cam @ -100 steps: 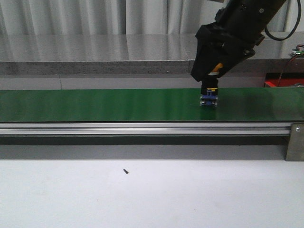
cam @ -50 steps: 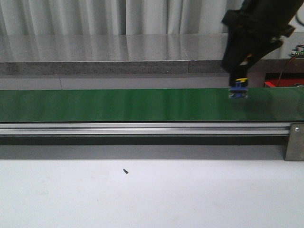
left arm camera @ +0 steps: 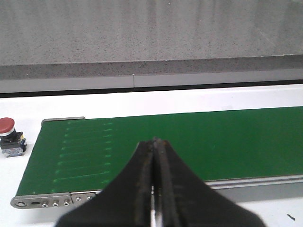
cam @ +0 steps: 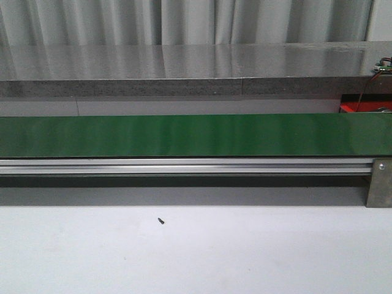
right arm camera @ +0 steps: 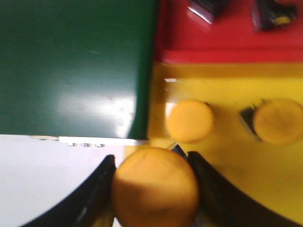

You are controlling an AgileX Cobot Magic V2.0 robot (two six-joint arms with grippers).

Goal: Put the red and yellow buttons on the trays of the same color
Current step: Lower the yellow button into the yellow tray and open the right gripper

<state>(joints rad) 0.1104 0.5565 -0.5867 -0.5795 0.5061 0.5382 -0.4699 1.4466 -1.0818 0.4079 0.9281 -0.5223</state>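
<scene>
- One yellow button (right arm camera: 155,187) sits clamped between the two dark fingers (right arm camera: 97,189) of the right gripper (right arm camera: 152,189); its round cap fills the gap between them.
- That gripper hangs at the edge of the yellow tray (right arm camera: 227,189), beside the end of the green conveyor belt (right arm camera: 71,66), seen from straight above.
- Two more yellow buttons already lie on the yellow tray: one (right arm camera: 190,120) near the held button, another (right arm camera: 278,120) further along.
- One red tray (right arm camera: 227,45) adjoins the yellow tray; two dark, blurred items (right arm camera: 208,8) lie on it, too unclear to name.
- Left gripper (left arm camera: 155,189) has its jaws pressed together with nothing between them, poised above the near rail of the belt, pointing across it.
- One red button (left arm camera: 9,137) stands on the white table (left arm camera: 19,170), just off the belt's end.
- Neither arm appears in the front view.
</scene>
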